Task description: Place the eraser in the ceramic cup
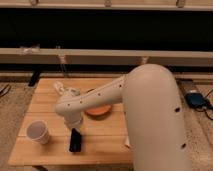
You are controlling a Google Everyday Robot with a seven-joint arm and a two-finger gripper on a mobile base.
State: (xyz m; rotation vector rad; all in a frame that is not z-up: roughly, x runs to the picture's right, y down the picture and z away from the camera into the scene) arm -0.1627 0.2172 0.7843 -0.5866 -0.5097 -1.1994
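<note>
The white ceramic cup (38,132) stands upright at the front left of the wooden table (107,142), its opening facing up. The black eraser (75,142) is to the right of the cup, directly under the end of my arm. My gripper (75,131) points down at the eraser's top and meets it. I cannot tell whether the eraser is held or resting on the table. The gripper is about one cup's width to the right of the cup.
An orange bowl (98,109) sits mid-table, partly hidden behind my white arm (150,105). A clear thin object (61,62) stands at the table's far edge. A dark wall and ledge run behind. A blue device (196,99) lies on the floor at right.
</note>
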